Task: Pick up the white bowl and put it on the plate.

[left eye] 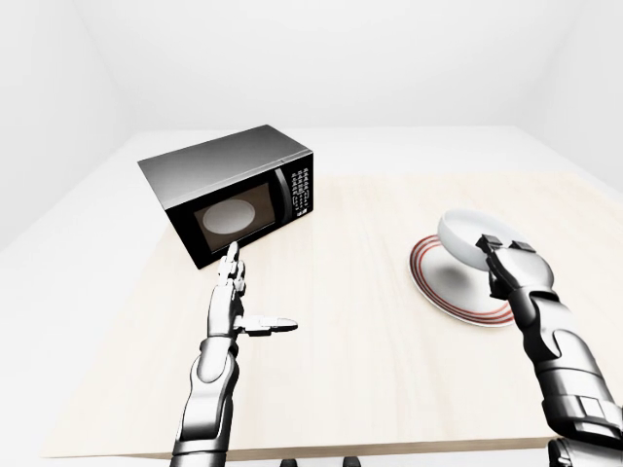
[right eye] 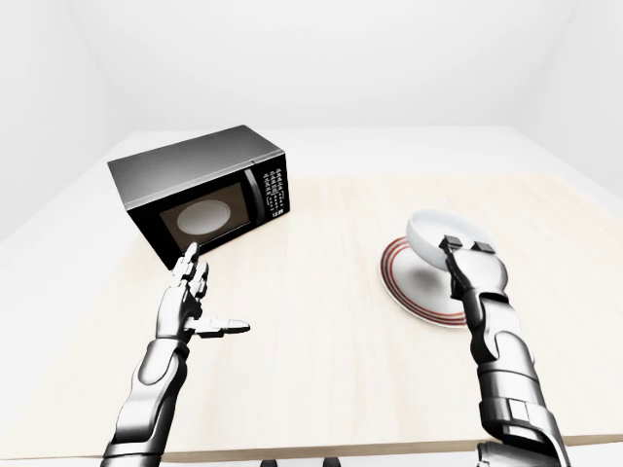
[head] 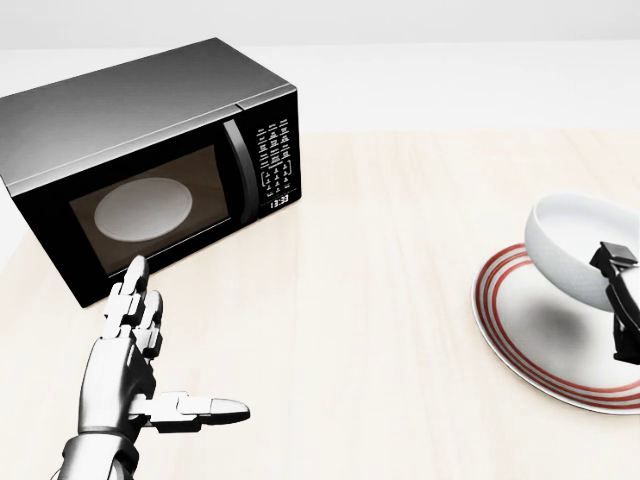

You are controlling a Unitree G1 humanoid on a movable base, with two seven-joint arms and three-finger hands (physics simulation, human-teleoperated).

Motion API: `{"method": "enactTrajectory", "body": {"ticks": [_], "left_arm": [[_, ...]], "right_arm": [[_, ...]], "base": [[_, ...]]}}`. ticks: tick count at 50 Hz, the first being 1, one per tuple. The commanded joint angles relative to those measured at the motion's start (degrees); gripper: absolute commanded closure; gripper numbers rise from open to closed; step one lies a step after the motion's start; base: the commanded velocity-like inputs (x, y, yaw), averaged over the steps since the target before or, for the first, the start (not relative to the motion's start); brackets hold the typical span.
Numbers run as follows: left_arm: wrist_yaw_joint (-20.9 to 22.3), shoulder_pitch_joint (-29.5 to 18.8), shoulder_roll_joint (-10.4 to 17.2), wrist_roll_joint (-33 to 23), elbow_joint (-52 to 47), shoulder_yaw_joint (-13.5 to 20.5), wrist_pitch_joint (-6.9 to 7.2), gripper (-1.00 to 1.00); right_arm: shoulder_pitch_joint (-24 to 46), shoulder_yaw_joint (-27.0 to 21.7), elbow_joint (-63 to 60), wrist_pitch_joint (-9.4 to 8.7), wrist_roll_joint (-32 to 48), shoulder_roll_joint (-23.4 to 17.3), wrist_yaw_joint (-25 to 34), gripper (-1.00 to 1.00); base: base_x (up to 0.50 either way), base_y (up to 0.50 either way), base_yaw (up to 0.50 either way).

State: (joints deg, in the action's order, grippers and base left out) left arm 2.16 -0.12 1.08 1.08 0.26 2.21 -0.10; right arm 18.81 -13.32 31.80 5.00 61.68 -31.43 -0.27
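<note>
The white bowl [left eye: 467, 236] is tilted and held just above the white plate with red rings [left eye: 438, 288] at the right of the wooden table. My right hand [left eye: 506, 261] is shut on the bowl's near rim; its dark fingers [head: 612, 262] hook over the edge. In the head view the bowl [head: 572, 240] casts a shadow on the plate [head: 520, 330]. My left hand [left eye: 237, 297] is open and empty, fingers up and thumb out, over the table below the microwave.
A black microwave [left eye: 229, 190] with its door shut stands at the table's upper left; a white disc shows behind its window. The light wooden table [left eye: 360, 321] ends at an edge along the bottom of the eye views.
</note>
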Motion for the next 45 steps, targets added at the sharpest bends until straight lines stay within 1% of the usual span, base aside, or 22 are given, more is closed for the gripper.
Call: {"method": "enactTrajectory", "body": {"ticks": [1,11,23,33,40,45], "left_arm": [[0.00,0.00,0.00,0.00,0.00,0.00,0.00,-1.00],[0.00,0.00,0.00,0.00,0.00,0.00,0.00,-1.00],[0.00,0.00,0.00,0.00,0.00,0.00,0.00,-1.00],[0.00,0.00,0.00,0.00,0.00,0.00,0.00,-1.00],[0.00,0.00,0.00,0.00,0.00,0.00,0.00,-1.00],[0.00,0.00,0.00,0.00,0.00,0.00,0.00,-1.00]], "right_arm": [[2.49,0.48,3.27,0.00,-7.18,-0.89,-1.68,1.00],[4.30,1.79,6.02,0.00,-7.08,-0.84,-2.68,1.00],[5.81,3.21,11.93,0.00,-7.34,-1.12,-5.85,1.00],[4.15,3.40,11.82,0.00,-7.84,-1.09,-6.32,1.00],[4.48,3.67,14.52,0.00,-8.10,-1.22,-7.76,1.00],[4.28,3.66,13.51,0.00,-8.28,-1.21,-7.12,1.00]], "base": [[0.00,0.00,0.00],[0.00,0.00,0.00],[0.00,0.00,0.00],[0.00,0.00,0.00],[0.00,0.00,0.00],[0.00,0.00,0.00]]}}
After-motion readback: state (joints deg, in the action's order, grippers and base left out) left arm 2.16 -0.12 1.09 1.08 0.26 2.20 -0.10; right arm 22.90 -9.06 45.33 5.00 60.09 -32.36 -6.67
